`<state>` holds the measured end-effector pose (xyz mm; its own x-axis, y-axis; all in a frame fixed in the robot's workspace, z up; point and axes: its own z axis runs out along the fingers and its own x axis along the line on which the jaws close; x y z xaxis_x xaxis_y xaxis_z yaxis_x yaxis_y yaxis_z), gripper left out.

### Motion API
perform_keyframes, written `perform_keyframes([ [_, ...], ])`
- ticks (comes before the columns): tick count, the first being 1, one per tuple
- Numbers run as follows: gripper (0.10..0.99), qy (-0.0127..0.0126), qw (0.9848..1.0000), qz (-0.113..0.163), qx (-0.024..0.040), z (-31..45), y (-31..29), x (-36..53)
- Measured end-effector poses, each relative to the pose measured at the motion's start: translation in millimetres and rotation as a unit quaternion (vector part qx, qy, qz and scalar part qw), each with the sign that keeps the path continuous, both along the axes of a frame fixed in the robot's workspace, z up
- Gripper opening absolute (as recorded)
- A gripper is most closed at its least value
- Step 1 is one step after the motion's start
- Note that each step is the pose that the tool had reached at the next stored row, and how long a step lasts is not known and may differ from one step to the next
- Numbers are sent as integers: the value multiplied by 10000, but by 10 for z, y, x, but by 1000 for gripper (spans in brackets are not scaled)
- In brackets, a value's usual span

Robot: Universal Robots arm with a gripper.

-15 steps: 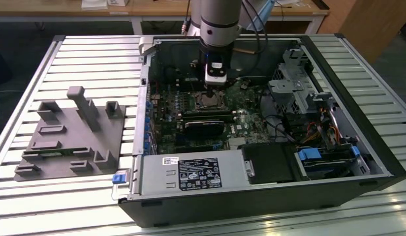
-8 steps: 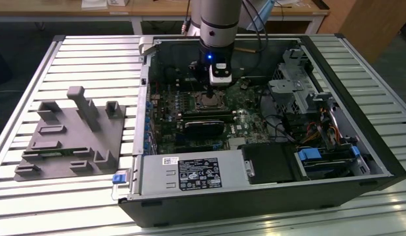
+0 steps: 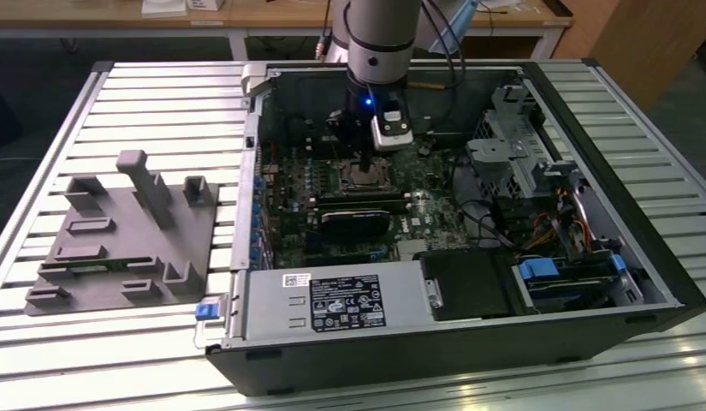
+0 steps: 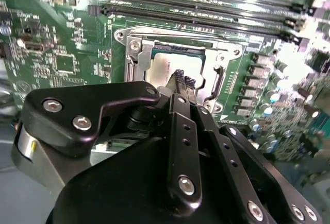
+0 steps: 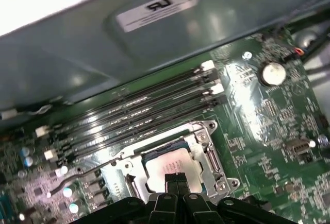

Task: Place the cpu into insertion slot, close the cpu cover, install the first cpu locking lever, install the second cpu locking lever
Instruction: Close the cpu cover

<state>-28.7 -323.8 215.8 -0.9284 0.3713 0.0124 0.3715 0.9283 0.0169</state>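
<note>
Now: dull silver-grey sq. cpu point(image 5: 166, 163) flat within cpu cover point(image 5: 210, 157) window, closed empty gripper point(image 5: 177, 177) over it.

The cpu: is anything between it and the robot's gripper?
Nothing visible. In the first wrist view the gripper, its tips closed, sits directly over the bare silver top of the cpu, which shows through the window of the cpu cover.

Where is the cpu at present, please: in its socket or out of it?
It is in: in the first wrist view the cpu lies flat inside the window of the cpu cover.
</note>
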Motion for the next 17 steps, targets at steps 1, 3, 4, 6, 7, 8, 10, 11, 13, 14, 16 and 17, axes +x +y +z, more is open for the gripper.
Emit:
perform_keyframes([
  [1,106,0,10000,89,0,-3,0,0],
  [3,106,0,9996,269,0,-8,0,0],
  [4,106,0,9994,359,0,-11,0,0],
  [6,106,-3,9985,543,0,-15,0,0],
  [7,106,-8,9980,630,0,-17,0,0],
  [8,106,-13,9974,717,-1,-19,0,0],
  [10,106,-21,9960,892,0,-24,0,0],
  [11,106,-26,9952,980,-1,-26,0,0],
  [13,106,-34,9933,1157,-1,-32,0,0],
  [14,106,-38,9922,1247,-1,-34,0,0],
  [16,106,-43,9897,1430,-1,-40,0,0],
  [17,106,-46,9884,1519,0,-43,0,0],
])
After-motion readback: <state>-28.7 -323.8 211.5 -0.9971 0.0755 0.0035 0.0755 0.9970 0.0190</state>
